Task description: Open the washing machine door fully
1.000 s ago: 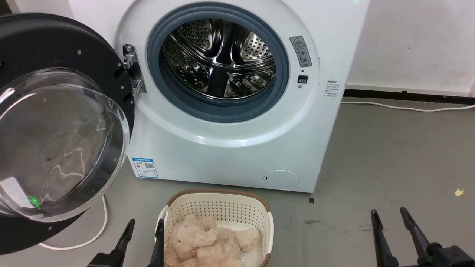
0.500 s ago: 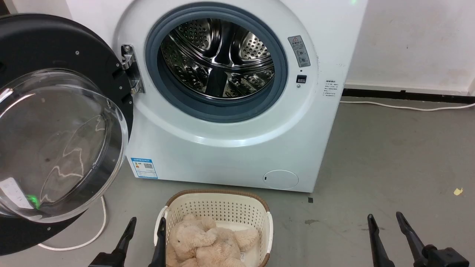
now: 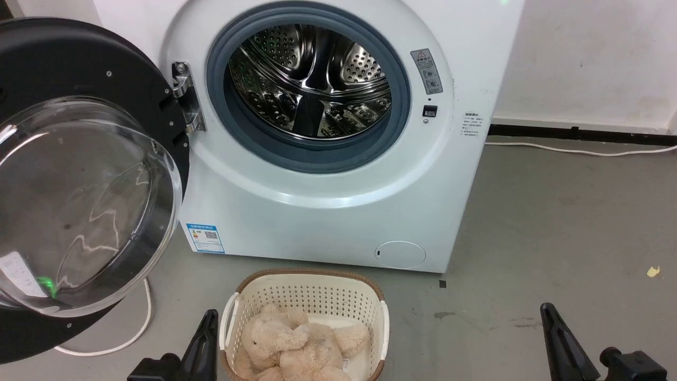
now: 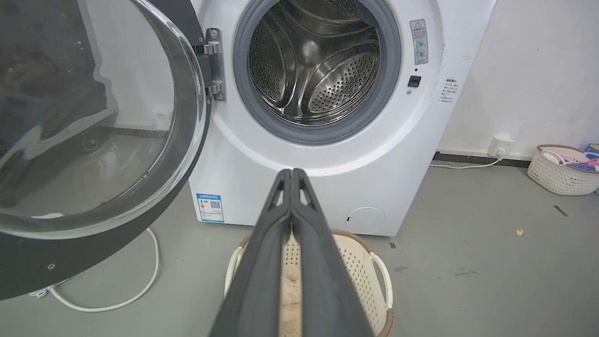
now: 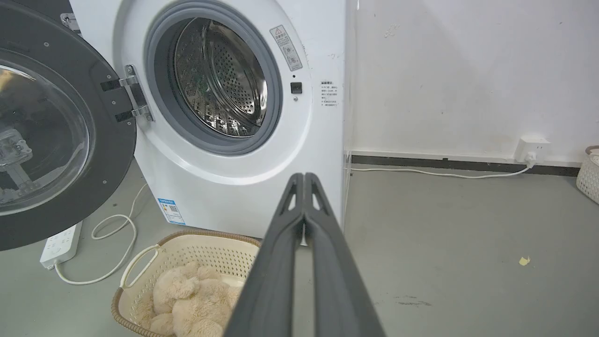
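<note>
Left end effector (image 4: 292, 172) and right end effector (image 5: 304, 177) are both clenched shut, empty, low beside the basket (image 3: 307, 276). The washing machine door (image 3: 63, 63) hangs swung wide left of the washing machine (image 3: 317, 222). Pushing further could strain the hinge (image 3: 185, 98), and the left arm might clip the basket.

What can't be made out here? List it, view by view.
- Washing machine door: left side cut by head view's left edge.
- Blue label: print too small in every view.
- Plush toy: lower part cut by head view's bottom edge.
- Far basket: left wrist view, contents tiny, right edge crops it.
</note>
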